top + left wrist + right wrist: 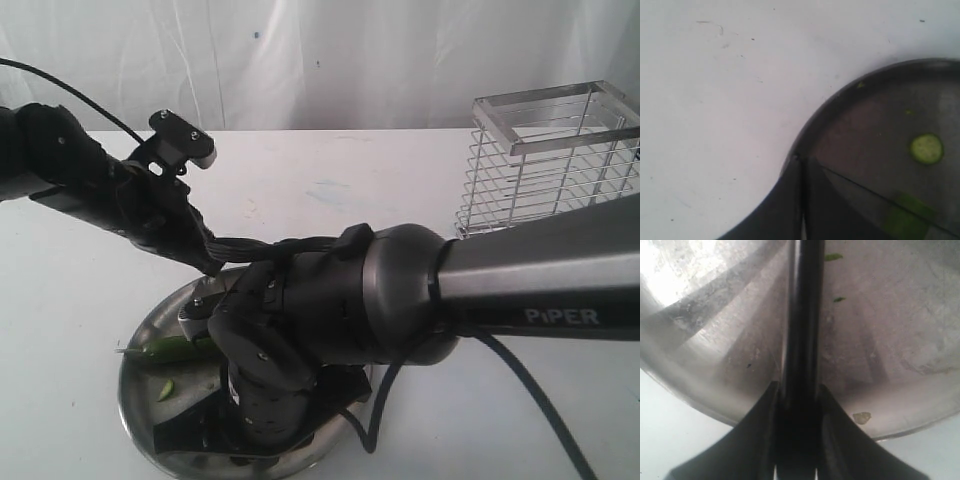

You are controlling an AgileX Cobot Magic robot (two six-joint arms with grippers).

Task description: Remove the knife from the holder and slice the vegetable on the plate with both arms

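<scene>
the white surface [380,180] lies open on all sides of the plate [140,420], with bare room running back to a white curtain [330,60] along its far edge. the holder [550,160] stands far right, well apart from the plate, and the bulky right arm [540,280] crosses in front of it. the left arm [90,180] comes in from the left and meets the plate near its far rim. the vegetable [175,348] lies on the plate's left side, its thin tip poking past the rim, with a cut slice [926,148] on the bare metal nearby. the left hand [800,170] has its fingers pressed together, tips right at the plate's edge; whether it touches the vegetable cannot be told. the right hand [799,390] pinches the knife [802,315], which runs straight out from between its fingers over the plate's floor.
</scene>
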